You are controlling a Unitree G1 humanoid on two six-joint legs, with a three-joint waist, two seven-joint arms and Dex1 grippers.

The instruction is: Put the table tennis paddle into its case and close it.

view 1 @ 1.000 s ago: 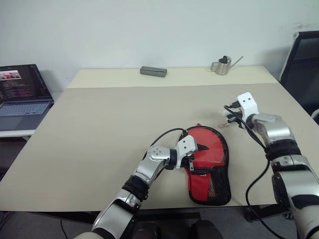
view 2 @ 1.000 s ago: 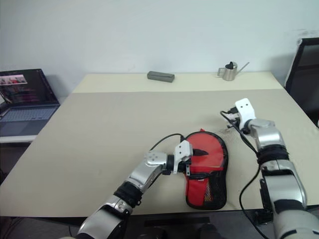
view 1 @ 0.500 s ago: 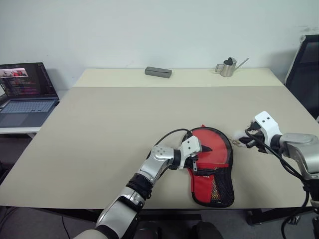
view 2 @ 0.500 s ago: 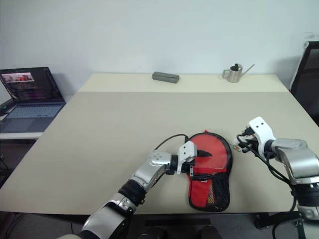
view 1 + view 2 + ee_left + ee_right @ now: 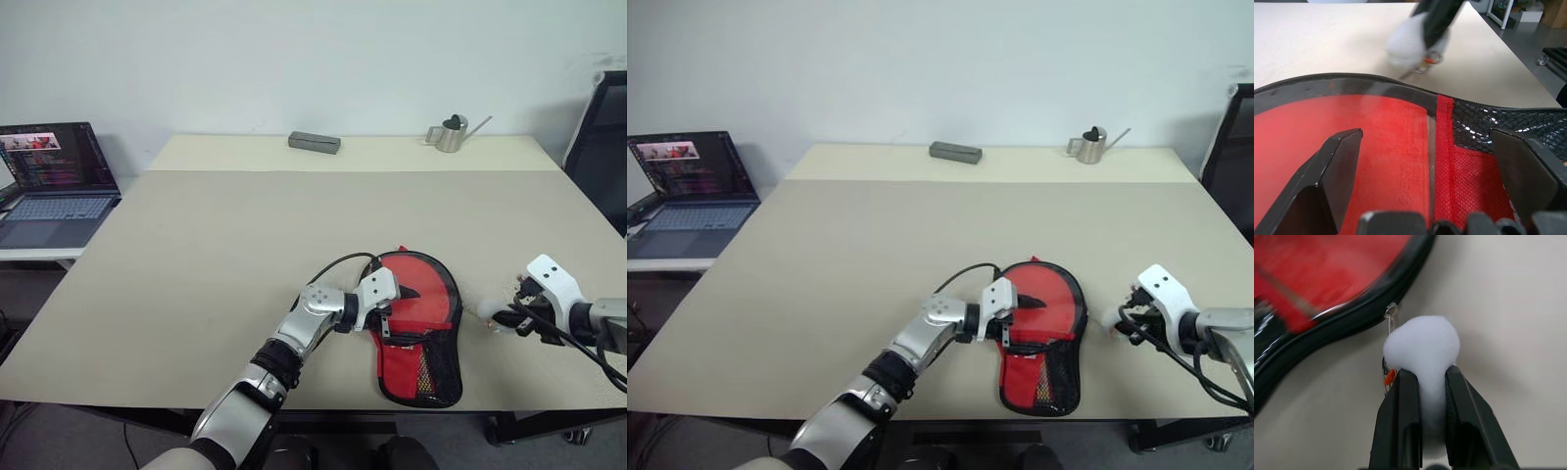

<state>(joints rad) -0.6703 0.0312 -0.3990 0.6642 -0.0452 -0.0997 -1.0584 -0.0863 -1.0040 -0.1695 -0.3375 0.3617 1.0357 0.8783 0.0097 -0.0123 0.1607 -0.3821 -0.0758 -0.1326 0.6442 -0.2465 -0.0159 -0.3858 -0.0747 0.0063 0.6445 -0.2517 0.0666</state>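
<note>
The case (image 5: 423,315), a red panel with black mesh and a black rim, lies flat near the table's front edge. I cannot make out the table tennis paddle apart from the case's red surface. My left gripper (image 5: 396,312) rests on the case's left side, open, its two black fingers (image 5: 1334,166) spread over the red panel. Just off the case's right edge, my right gripper (image 5: 1432,387) is shut on the white fluffy pom-pom (image 5: 1422,345), which hangs from a small metal zipper ring. The same pom-pom (image 5: 487,311) lies low over the table.
A grey block (image 5: 313,142) and a small metal watering can (image 5: 451,132) stand at the table's far edge. An open laptop (image 5: 49,176) sits on a side desk at the left. A black chair (image 5: 600,137) is at the right.
My right gripper has drawn back toward the table's front and right, taking the pom-pom with it along the case's right edge. The left gripper has stayed on the case.
</note>
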